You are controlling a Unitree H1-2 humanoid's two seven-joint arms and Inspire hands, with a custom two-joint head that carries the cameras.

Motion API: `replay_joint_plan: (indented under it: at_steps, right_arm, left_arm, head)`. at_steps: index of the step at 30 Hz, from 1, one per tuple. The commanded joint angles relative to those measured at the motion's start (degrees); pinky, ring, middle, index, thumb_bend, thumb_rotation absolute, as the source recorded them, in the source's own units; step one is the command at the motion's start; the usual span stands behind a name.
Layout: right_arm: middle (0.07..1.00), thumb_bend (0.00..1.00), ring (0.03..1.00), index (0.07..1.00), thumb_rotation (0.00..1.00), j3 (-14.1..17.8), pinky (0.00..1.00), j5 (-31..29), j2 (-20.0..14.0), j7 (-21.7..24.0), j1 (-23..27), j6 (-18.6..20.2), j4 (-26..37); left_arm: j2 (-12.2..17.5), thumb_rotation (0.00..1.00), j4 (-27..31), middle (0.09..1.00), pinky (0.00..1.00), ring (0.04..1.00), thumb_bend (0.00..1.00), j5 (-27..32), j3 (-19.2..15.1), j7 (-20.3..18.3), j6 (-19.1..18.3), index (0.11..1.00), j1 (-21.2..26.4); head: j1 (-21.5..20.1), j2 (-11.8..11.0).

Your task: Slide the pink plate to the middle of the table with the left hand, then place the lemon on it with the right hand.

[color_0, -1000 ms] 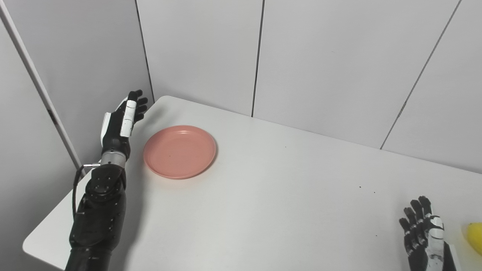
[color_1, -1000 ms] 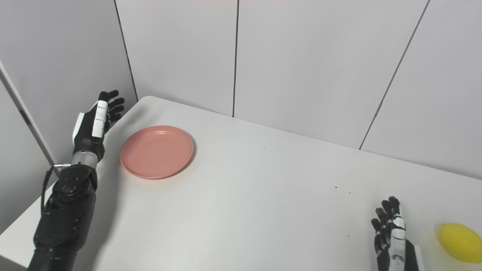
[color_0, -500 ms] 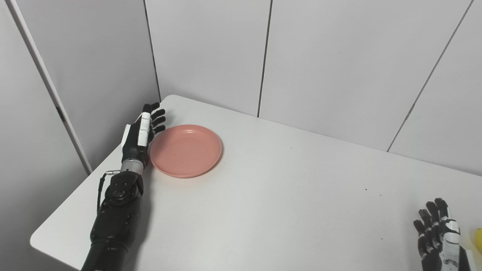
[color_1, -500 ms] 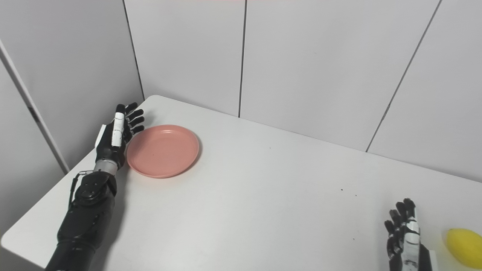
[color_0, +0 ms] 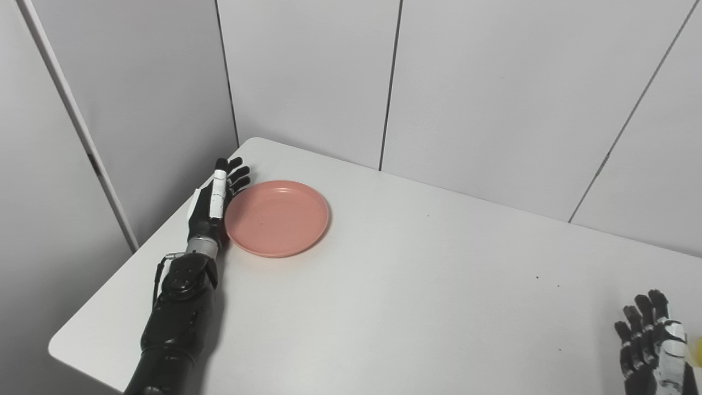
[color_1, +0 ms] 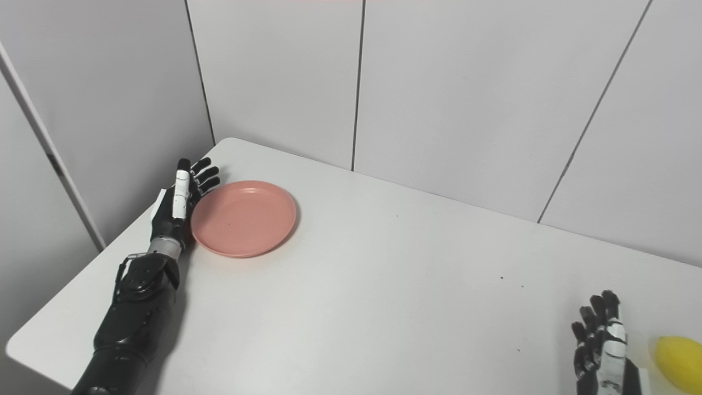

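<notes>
A pink plate (color_0: 277,218) lies flat near the table's far left corner. My left hand (color_0: 214,198) is open, standing edge-on with fingers straight, right against the plate's left rim; it also shows in the right eye view (color_1: 178,202). The yellow lemon (color_1: 678,356) lies at the near right edge of the table. My right hand (color_1: 603,345) is open and empty, just left of the lemon, apart from it. In the left eye view the right hand (color_0: 652,345) shows at the bottom right and only a sliver of lemon is visible.
The white table (color_0: 417,296) has a rounded far left corner close to grey wall panels (color_0: 307,71). Its left edge runs just behind my left arm (color_0: 178,307). A few small dark specks (color_0: 537,277) lie on the right part.
My left hand has come down and moved right from beside the table's edge to the plate's left rim. The camera has shifted, so the whole scene sits further right. The right hand has moved a little right, closer to the lemon.
</notes>
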State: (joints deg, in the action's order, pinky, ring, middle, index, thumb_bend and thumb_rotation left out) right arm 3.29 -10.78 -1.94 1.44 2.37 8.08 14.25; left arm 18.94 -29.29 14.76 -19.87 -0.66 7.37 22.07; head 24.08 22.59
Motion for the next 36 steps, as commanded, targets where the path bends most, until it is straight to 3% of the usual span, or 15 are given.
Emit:
replay_joint_plan:
  at_steps: [1,8,11,15,26,36]
  right_arm:
    - [1.0,0.67,1.0,0.998,1.0,0.4,1.0,-0.4,-0.3,0.2,0.9,-0.1,2.0]
    - [0.996,0.65,1.0,0.993,1.0,0.3,1.0,-0.5,-0.1,0.1,0.8,0.2,2.3]
    - [0.998,0.66,1.0,0.994,1.0,0.3,1.0,-0.5,-0.1,0.1,0.8,0.3,2.3]
    - [0.996,0.65,1.0,0.994,1.0,0.1,1.0,-0.5,0.0,0.3,0.8,0.0,2.4]
    - [0.999,0.66,1.0,0.997,1.0,-0.4,1.0,-0.3,-0.1,0.4,0.7,0.8,3.6]
    - [1.0,0.67,1.0,1.0,1.0,-0.4,1.0,-0.1,0.7,-0.2,0.7,1.3,4.3]
  left_arm:
    - [1.4,1.0,0.7,0.858,0.88,0.878,0.91,-0.9,0.4,0.1,1.5,0.84,2.4]
    - [1.5,1.0,0.7,0.863,0.91,0.889,0.9,-1.2,1.0,-0.5,1.6,0.85,2.3]
    - [1.2,1.0,0.6,0.85,0.88,0.87,0.88,-0.9,1.3,-1.0,1.4,0.837,2.5]
    - [0.6,1.0,2.1,0.85,0.86,0.866,0.87,-0.6,1.8,-0.9,-0.8,0.839,2.6]
    - [-1.4,1.0,5.8,0.871,0.89,0.883,0.85,0.1,5.9,-4.1,-2.9,0.851,2.2]
    - [-4.0,1.0,9.4,0.886,0.91,0.897,0.85,-2.3,8.8,-3.3,-5.6,0.873,1.8]
  head:
    - [0.0,0.0]
    - [0.0,0.3]
    - [-0.1,0.3]
    - [-0.2,0.5]
    - [-0.6,1.4]
    - [-1.3,2.1]
